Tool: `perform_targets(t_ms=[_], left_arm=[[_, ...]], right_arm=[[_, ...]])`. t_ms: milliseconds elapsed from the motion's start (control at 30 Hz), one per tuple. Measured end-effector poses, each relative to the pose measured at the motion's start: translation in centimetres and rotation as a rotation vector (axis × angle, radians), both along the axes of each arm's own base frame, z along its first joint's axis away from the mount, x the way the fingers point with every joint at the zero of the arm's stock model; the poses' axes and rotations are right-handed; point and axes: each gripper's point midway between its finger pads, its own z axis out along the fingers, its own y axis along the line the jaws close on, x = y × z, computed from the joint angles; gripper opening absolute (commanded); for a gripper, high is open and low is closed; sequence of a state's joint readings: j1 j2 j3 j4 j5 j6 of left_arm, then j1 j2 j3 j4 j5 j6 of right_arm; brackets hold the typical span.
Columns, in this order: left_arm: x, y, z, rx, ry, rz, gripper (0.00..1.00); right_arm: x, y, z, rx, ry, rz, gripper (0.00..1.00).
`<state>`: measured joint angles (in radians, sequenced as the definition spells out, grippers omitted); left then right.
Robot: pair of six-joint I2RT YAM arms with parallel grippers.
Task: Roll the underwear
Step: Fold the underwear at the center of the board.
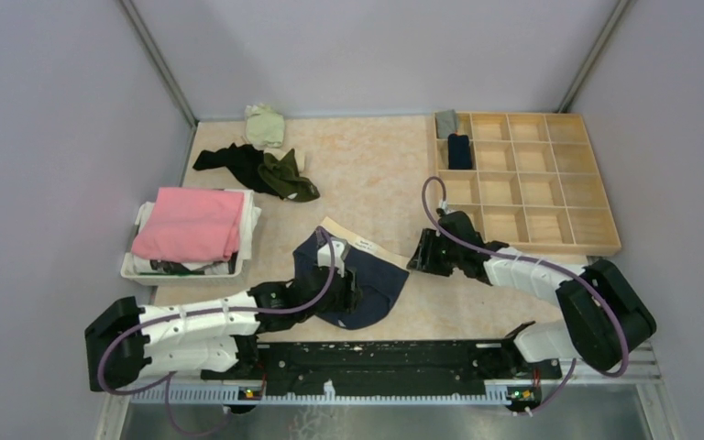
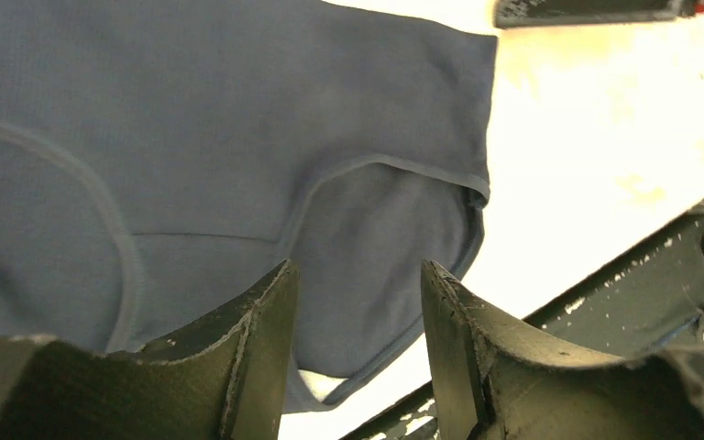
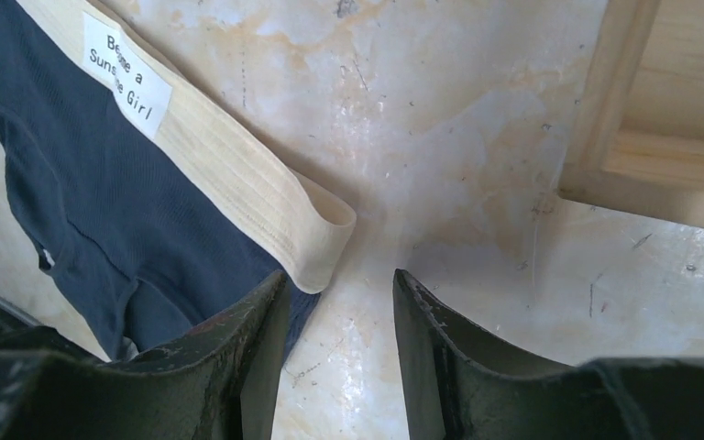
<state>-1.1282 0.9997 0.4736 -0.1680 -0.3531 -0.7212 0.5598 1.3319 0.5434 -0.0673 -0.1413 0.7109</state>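
The navy briefs with a beige waistband [image 1: 371, 284] lie spread flat on the table [image 1: 367, 174] near its front edge, between the two arms. The left gripper [image 2: 357, 275] hovers over the briefs' leg-hem end, claw spread, pinching nothing. The right gripper [image 3: 339, 284] sits just beside the waistband's end, claw spread over bare tabletop. More underwear [image 1: 266, 170] lies heaped at the back left. A rolled navy pair [image 1: 458, 151] sits in a compartment of the wooden divider box [image 1: 568, 247].

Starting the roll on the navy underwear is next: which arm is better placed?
Right, probably. The left gripper hangs open higher up over the underwear at its leg hem; the right gripper, also open, sits low beside the waistband end, mostly over the table.
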Motion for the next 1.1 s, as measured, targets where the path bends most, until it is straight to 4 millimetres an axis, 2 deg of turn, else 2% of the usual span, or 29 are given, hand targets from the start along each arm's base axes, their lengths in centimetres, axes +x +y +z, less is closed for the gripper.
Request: perform_targets(t_ms=[267, 467, 567, 800, 1100], left_arm=[[-1.9, -3.2, -1.0, 0.005, -0.003, -0.108, 0.59], [-2.6, -5.4, -1.1, -0.014, -0.008, -0.152, 0.61], [-2.8, -6.6, -0.8, -0.022, -0.013, -0.170, 0.62], [-3.8, -8.9, -1.6, -0.005, -0.010, -0.212, 0.64], [-4.2, -9.1, -4.5, 0.069, 0.020, -0.204, 0.64]], right_arm=[[0.2, 0.4, -0.7, 0.015, 0.013, -0.006, 0.38], [0.4, 0.6, -1.0, 0.016, 0.010, -0.002, 0.16], [0.5, 0.6, -1.1, 0.016, 0.010, -0.003, 0.10], [0.6, 0.5, -1.2, 0.012, 0.007, -0.007, 0.07], [0.6, 0.2, -1.4, -0.004, 0.001, -0.011, 0.06]])
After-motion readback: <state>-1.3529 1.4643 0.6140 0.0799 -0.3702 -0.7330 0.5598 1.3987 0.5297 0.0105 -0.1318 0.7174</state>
